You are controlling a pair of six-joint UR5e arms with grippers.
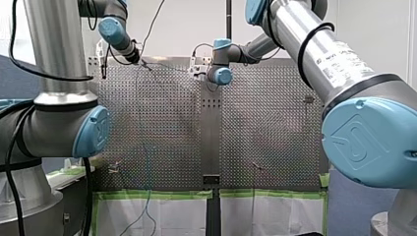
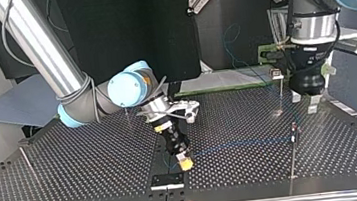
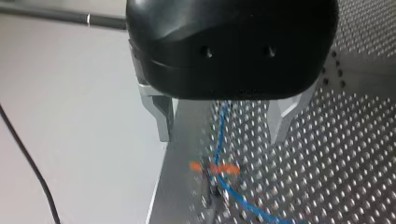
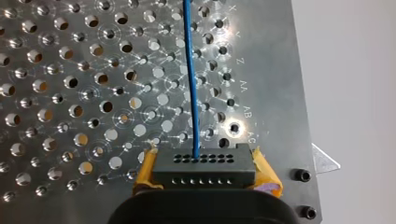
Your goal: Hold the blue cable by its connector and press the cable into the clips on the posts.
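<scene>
my right gripper [image 4: 205,175] is clamped on the black connector [image 4: 204,163]. the blue cable [image 4: 191,79] runs straight ahead from it across the perforated counter [image 4: 56,116]. my left gripper [image 3: 222,126], fingers apart, straddles the cable, with the orange clip [image 3: 215,167] just ahead, so it looks the nearer one to press.

Thin blue cable [image 4: 191,70], running straight out of a dark multi-hole connector [image 4: 203,164], connector clamped in my right gripper [image 4: 204,175] low over the surface [image 2: 72,162], cable farther along crossing an orange clip [image 3: 215,168] on a thin post [image 2: 293,161] by the surface's edge
</scene>
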